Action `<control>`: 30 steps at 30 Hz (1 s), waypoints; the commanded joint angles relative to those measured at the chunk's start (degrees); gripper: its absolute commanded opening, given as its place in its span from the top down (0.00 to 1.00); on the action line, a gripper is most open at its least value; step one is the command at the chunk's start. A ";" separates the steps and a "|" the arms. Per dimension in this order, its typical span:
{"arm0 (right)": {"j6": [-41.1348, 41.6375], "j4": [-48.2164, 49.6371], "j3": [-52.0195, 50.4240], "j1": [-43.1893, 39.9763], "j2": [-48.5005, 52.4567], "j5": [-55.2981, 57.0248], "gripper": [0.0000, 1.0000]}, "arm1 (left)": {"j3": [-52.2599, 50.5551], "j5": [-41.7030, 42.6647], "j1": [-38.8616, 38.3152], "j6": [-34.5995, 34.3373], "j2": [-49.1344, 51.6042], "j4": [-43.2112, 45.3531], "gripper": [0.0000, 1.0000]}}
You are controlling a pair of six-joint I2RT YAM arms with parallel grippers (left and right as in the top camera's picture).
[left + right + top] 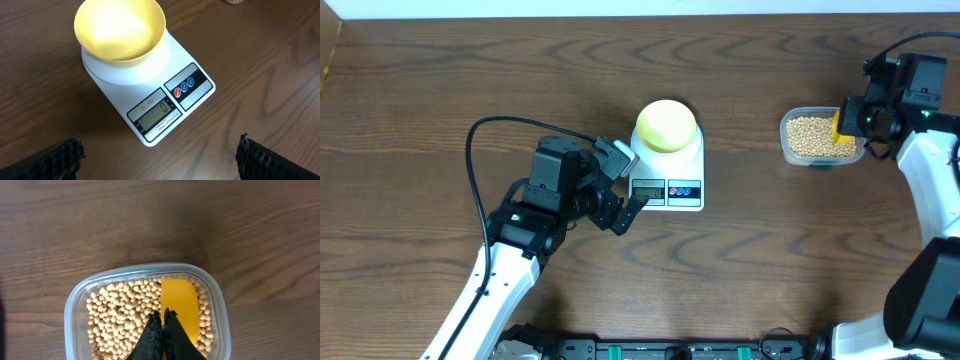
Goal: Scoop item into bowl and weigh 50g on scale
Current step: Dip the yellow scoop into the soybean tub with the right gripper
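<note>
Tabletop (440,60) dark wood grain. White rectangular scale (685,165) mid-tabletop, smooth round pale-yellow bowl (666,126) on its platform. Clear rounded-rectangular tub (70,310) near right edge, full of small round tan beans (120,310). Right tool (162,317) pinched narrow on flat yellow scoop (179,302) over the beans. Left tool (159,145) wide, ribbed black, beside scale front.

left pincer (625,183) spread wide, right pincer (162,317) pinched closed

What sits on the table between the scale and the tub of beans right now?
Nothing. Only bare wood tabletop separates the scale from the bean tub, as the overhead view shows.
</note>
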 commanded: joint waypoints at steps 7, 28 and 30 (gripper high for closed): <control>0.00 -1.86 1.31 -0.24 4.33 -3.06 0.99 | -0.87 0.70 0.17 1.16 0.33 -0.31 0.00; 4.04 -5.95 1.25 -6.84 4.61 -13.03 0.99 | -0.87 0.70 0.17 1.18 0.33 -0.28 0.00; 4.09 -5.90 0.87 -8.22 4.61 -14.71 0.99 | -0.87 0.70 0.17 1.18 0.33 -0.28 0.00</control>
